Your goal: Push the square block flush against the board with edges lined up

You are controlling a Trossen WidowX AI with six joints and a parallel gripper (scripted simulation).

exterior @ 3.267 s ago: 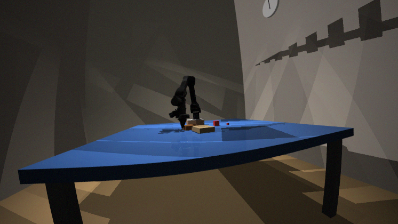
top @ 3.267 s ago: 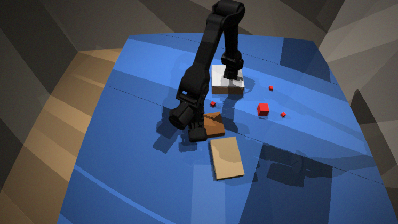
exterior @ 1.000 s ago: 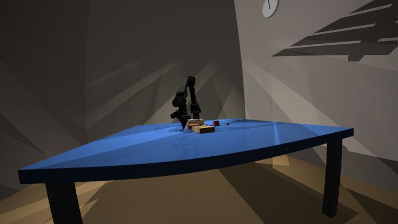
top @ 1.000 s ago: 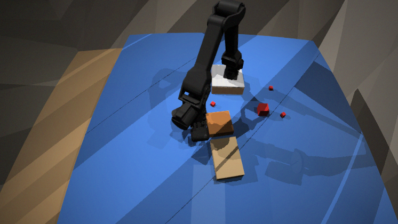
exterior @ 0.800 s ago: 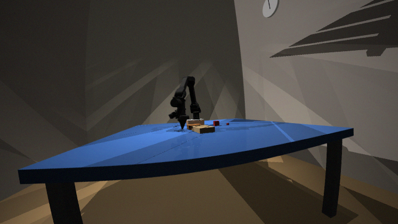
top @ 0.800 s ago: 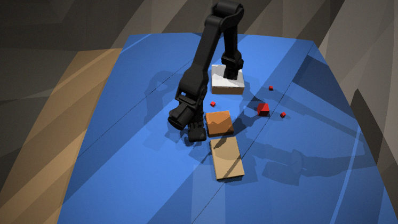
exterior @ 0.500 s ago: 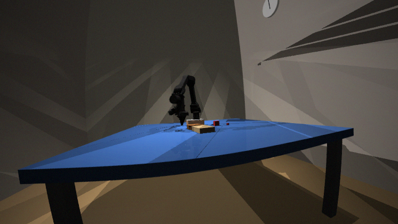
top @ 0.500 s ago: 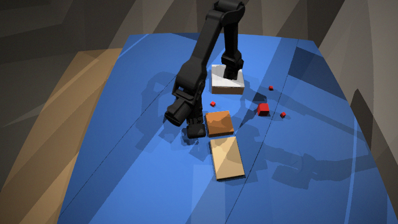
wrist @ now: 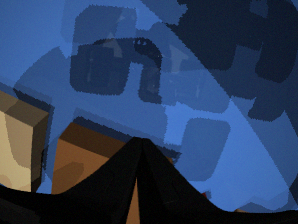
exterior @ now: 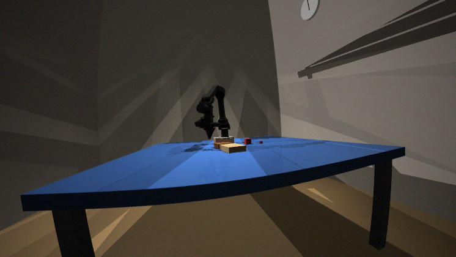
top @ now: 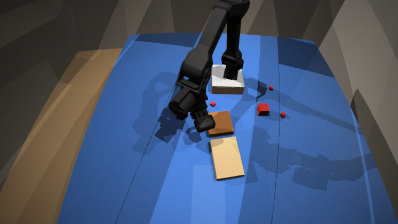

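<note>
The orange-brown square block [top: 222, 122] [exterior: 217, 145] [wrist: 75, 160] lies flat behind the pale tan board [top: 228, 160] [exterior: 235, 147] [wrist: 15, 135]. A narrow strip of blue table shows between them in the top view and the wrist view, so they are apart. Their facing sides look nearly parallel, and their left edges look nearly in line. My gripper [top: 204, 128] [exterior: 209, 137] [wrist: 140, 145] is shut and empty, at the block's left side. In the exterior view its tips look raised above the table. The block's back left corner is hidden behind the gripper in the top view.
The arm's base stands on a white-topped box [top: 218, 80] behind the block. A small red cube [top: 212, 103] lies between box and block. A larger red cube [top: 262, 109] [exterior: 247, 141] and two small ones [top: 270, 87] [top: 283, 114] lie to the right.
</note>
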